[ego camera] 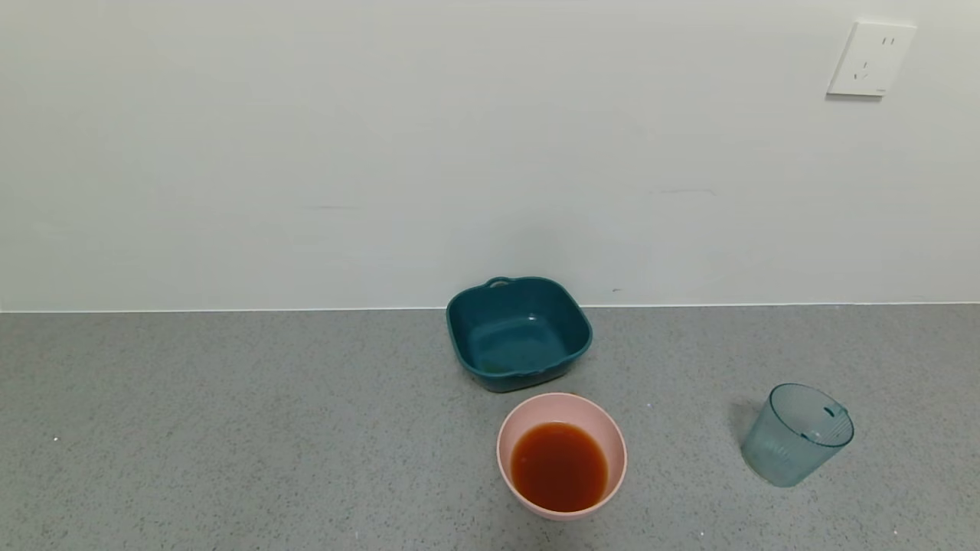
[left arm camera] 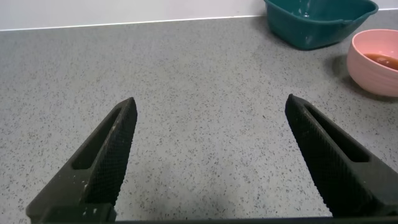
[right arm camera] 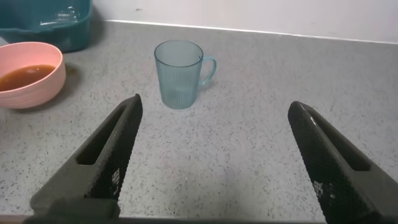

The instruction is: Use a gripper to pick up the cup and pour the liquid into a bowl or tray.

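The cup (right arm camera: 180, 73), empty, light and thin-walled, stands upright at 12 o'clock from the wide-open right gripper (right arm camera: 214, 162); its ribbed mid-body likely offers the surest hold.

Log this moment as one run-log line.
cup: upright, empty | liquid: in pink bowl | left gripper: open, idle | right gripper: open, facing cup

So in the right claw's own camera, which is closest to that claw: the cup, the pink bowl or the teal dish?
1. Cup, straight ahead of the open right claw.
2. Pink bowl, off to the side, holding the liquid.
3. Teal dish, behind the bowl by the wall.
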Available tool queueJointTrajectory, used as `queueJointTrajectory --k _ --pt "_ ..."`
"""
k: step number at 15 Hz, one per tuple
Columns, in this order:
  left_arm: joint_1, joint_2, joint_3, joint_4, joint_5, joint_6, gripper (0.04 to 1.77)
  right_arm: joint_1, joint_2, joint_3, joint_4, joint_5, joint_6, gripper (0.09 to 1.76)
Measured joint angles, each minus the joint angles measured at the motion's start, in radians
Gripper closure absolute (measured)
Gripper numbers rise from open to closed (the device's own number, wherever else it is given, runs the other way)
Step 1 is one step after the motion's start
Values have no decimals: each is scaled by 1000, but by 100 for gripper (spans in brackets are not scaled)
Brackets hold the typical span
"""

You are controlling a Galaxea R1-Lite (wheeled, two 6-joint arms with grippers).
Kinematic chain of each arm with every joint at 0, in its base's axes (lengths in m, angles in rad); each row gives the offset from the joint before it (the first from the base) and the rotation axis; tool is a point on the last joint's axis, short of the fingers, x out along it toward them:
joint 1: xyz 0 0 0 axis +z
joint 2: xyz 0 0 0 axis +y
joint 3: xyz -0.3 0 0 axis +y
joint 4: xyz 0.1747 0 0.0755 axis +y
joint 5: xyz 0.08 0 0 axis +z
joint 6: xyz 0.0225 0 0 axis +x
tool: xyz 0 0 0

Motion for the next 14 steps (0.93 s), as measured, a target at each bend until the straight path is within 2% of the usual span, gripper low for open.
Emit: queueJointTrajectory --k 3,4,8,11,14 --pt "0 0 0 0 0 0 9 -2 -46 41 -21 -8 8 15" --pt "0 0 0 0 0 0 9 -2 -52 56 -69 -9 13 15" --pt "0 0 0 0 0 0 9 -2 -59 195 -447 -9 40 15" --pt "0 0 0 0 0 0 9 -2 -60 238 -446 -11 45 15" --pt "0 0 0 0 0 0 9 -2 -60 243 -328 -9 45 15"
